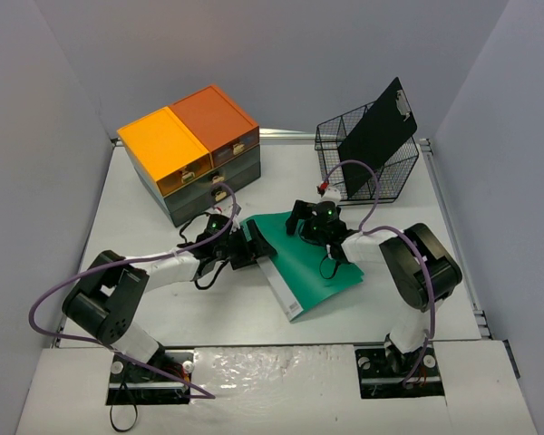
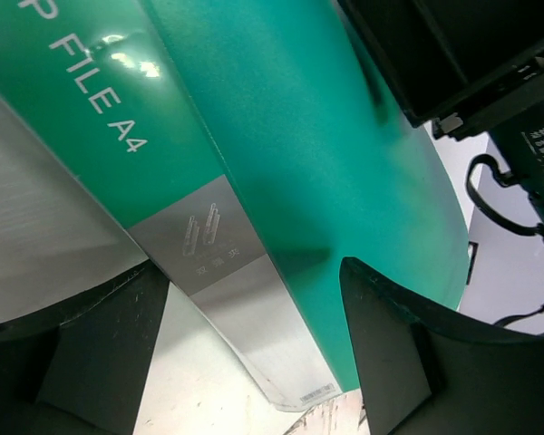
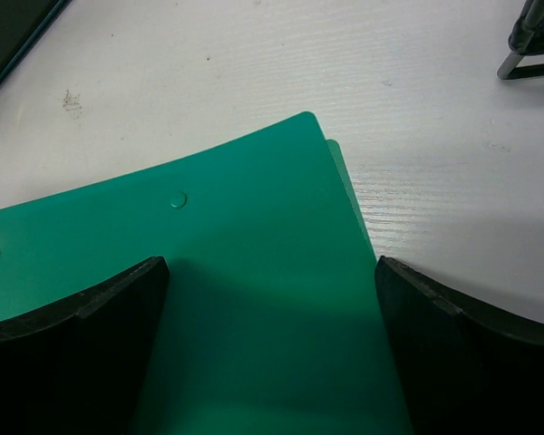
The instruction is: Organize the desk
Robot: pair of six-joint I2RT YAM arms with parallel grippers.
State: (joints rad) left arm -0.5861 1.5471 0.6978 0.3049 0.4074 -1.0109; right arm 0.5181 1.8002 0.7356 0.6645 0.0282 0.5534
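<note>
Both left fingers and right fingers spread astride green folder on desk; drawer chest, wire basket beyond.

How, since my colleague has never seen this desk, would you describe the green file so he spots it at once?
On the white desk, find the gap between the orange-topped drawer chest and the black wire basket. Just nearer the arms lies the green file. It is the only green thing, with a silver strip along one edge.
</note>
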